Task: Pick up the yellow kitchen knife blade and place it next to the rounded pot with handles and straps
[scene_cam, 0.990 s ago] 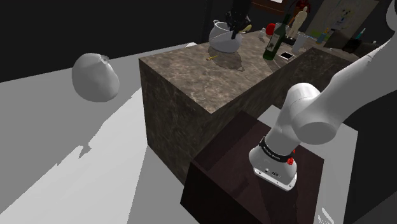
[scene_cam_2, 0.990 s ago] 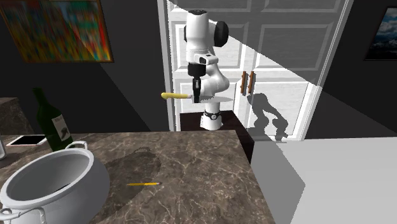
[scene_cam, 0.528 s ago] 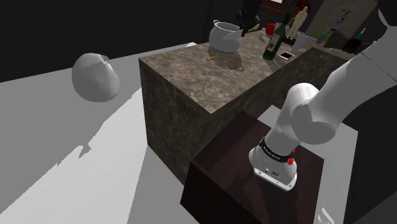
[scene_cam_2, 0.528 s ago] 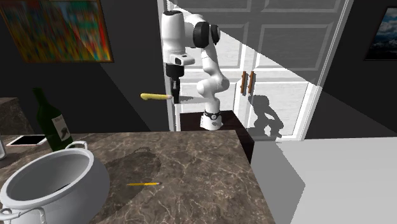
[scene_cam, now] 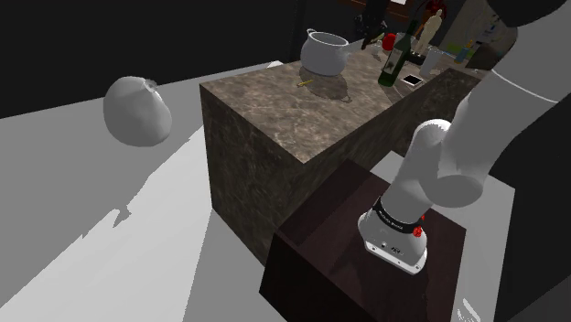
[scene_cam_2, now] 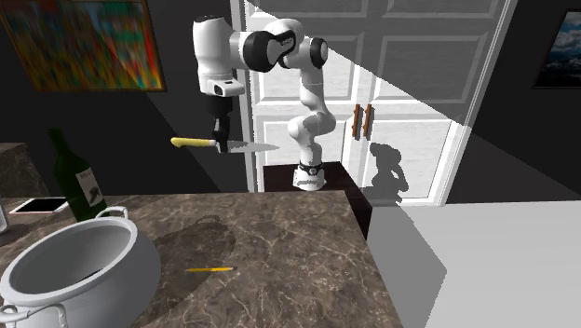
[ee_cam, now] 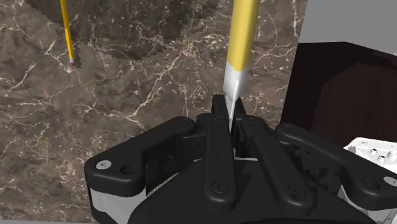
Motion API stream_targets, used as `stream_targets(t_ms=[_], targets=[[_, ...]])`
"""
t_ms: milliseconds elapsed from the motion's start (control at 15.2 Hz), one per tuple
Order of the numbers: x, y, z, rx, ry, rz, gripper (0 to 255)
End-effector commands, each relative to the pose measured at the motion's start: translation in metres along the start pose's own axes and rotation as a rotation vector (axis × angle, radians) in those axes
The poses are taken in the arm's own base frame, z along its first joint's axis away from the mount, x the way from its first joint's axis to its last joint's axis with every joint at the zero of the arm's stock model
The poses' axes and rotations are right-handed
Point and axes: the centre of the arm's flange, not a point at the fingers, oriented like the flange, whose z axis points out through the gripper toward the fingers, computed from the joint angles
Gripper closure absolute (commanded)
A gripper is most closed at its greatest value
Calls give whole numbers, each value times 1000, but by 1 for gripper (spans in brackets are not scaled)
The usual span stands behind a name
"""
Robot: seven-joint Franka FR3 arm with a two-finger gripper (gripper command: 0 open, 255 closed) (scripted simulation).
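My black gripper (scene_cam_2: 222, 146) hangs in the air above the marble counter (scene_cam_2: 279, 242), shut on a knife held level. The knife's yellow handle (scene_cam_2: 192, 143) points to the second exterior view's left and its serrated blade (scene_cam_2: 258, 147) to the right. In the wrist view the fingers (ee_cam: 218, 127) clasp the blade, and the yellow handle (ee_cam: 243, 32) reaches out ahead of them over the counter. The rounded white pot with handles (scene_cam_2: 79, 266) stands at the counter's near left corner, well below and apart from the gripper. In the shoulder view the pot (scene_cam: 325, 50) sits at the counter's far end, with the gripper (scene_cam: 370, 33) just to its right.
A yellow pencil (scene_cam_2: 209, 269) lies on the counter beside the pot, pencil (ee_cam: 67, 32). A dark green bottle (scene_cam_2: 79, 182) and a phone (scene_cam_2: 42, 205) stand behind the pot. The dark stand (scene_cam: 366, 247) adjoins the counter. A white rounded object (scene_cam: 137, 110) sits on the floor.
The arm has swung to the second exterior view's left, carrying the knife level with it. In the shoulder view the gripper has moved from above the pot to its right.
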Motion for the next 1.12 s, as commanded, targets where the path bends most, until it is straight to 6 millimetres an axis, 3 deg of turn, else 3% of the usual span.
stream_targets(t_ms=[0, 792, 858, 1056], targets=[[-28, 0, -1, -3, -3, -5, 255], [-187, 1, 2, -3, -3, -5, 255], [-212, 1, 2, -3, -3, -5, 255], [-212, 1, 18, -3, -3, -5, 255]])
